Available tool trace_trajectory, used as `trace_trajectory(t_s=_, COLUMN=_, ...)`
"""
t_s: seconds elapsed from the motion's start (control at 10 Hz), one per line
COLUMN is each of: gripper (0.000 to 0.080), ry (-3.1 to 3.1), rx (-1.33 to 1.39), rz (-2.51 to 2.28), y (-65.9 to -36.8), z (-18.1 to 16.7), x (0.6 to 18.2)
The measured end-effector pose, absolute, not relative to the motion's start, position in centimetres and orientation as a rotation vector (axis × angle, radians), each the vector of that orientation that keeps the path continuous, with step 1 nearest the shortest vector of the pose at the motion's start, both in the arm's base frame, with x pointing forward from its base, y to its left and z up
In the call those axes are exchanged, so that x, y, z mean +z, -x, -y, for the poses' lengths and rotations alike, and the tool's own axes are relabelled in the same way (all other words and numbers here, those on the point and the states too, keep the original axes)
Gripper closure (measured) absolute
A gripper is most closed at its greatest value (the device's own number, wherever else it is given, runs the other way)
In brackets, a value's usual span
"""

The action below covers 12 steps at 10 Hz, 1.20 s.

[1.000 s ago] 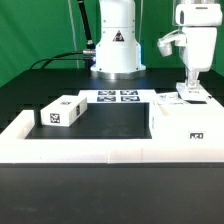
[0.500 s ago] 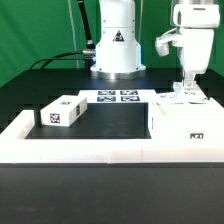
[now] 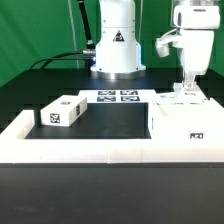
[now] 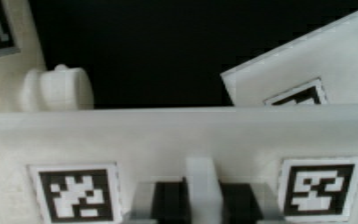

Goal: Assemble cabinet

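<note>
The large white cabinet body lies at the exterior view's right, with a tag on its front. A smaller white tagged box part lies at the left. My gripper reaches straight down onto a white tagged panel part just behind the cabinet body. In the wrist view the panel carries two tags, and my gripper has its dark fingers pressed on either side of a thin white rib of it. Another tagged white panel and a round white knob lie beyond.
The marker board lies flat in front of the robot base. The long low white L-shaped rail runs along the front and up the left side. A green curtain closes off the back.
The gripper has shifted very slightly with the panel part. The other parts on the table have not moved.
</note>
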State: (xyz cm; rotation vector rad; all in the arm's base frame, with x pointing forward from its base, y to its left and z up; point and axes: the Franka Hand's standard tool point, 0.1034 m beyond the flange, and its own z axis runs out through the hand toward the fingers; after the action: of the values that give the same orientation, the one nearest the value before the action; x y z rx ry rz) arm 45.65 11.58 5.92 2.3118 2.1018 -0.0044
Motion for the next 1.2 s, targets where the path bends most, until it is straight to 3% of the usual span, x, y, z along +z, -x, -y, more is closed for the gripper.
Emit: trace_trajectory(t_s=1.2, gripper=0.0731, ry=-2.283, rx=0.004, rz=-2.131, y=-47.1, z=-11.8, x=5.9)
